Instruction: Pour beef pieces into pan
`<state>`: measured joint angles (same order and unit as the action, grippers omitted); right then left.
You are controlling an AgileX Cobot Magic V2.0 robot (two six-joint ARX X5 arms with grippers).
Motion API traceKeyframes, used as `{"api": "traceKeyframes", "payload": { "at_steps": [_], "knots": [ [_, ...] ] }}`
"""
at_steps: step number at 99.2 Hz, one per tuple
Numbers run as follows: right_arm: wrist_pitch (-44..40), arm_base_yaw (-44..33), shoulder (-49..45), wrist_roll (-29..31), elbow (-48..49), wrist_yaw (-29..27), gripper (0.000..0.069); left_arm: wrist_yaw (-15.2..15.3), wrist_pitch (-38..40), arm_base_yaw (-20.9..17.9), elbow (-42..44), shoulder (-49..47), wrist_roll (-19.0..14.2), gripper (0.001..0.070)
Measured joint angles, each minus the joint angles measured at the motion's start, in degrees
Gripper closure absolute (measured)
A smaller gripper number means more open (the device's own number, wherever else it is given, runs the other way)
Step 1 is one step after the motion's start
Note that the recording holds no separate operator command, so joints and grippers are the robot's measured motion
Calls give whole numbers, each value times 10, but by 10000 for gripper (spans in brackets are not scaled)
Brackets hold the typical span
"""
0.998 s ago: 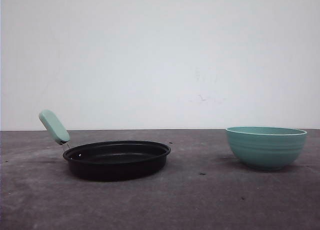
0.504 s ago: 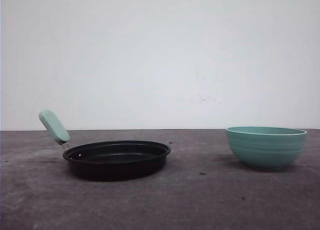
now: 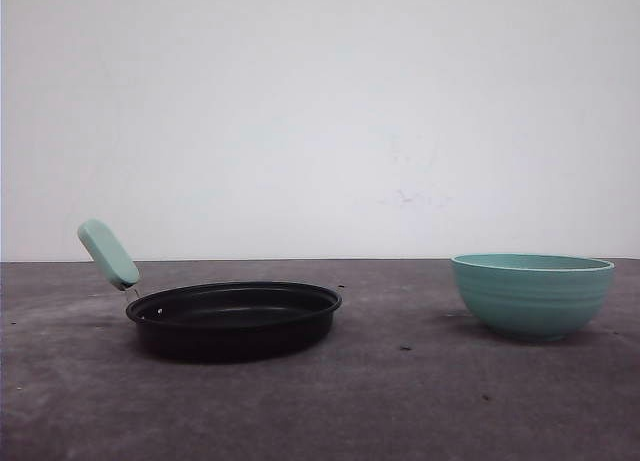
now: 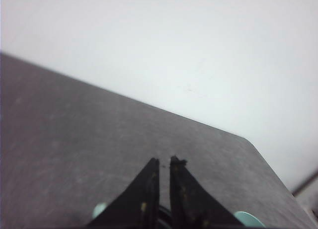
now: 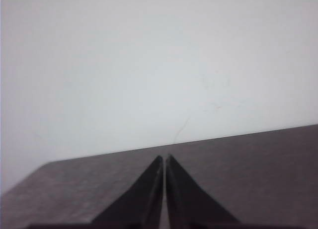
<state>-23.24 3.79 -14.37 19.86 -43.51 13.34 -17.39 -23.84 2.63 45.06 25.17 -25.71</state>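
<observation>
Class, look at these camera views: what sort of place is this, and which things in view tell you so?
Probably a bare test bench for robot cooking practice, not a real kitchen: a plain dark tabletop against a blank white wall, carrying just a black frying pan and a teal ribbed bowl.

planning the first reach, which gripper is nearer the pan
Left, probably. The pan sits on the left side of the table, and a mint patch, likely its handle, shows beside the left gripper. The right gripper faces table and wall, so its distance is unclear.
</observation>
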Motion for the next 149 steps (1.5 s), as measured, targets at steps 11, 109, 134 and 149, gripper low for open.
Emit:
{"api": "traceKeyframes", "payload": {
  "at_steps": [11, 109, 134, 149],
  "knots": [
    [-57, 0, -75, -32, -106, -10, 682, -19, -63, 1, 132, 102, 37, 696],
    [-183, 0, -202, -83, -291, 16, 8, -20, -82, 41, 125, 194, 49, 119],
    [-197, 0, -202, -83, -291, 16, 8, -54, 96, 42, -115, 269, -106, 118],
    [-211, 0, -202, -84, -291, 16, 8, -62, 202, 42, -125, 353, -141, 118]
  ]
}}
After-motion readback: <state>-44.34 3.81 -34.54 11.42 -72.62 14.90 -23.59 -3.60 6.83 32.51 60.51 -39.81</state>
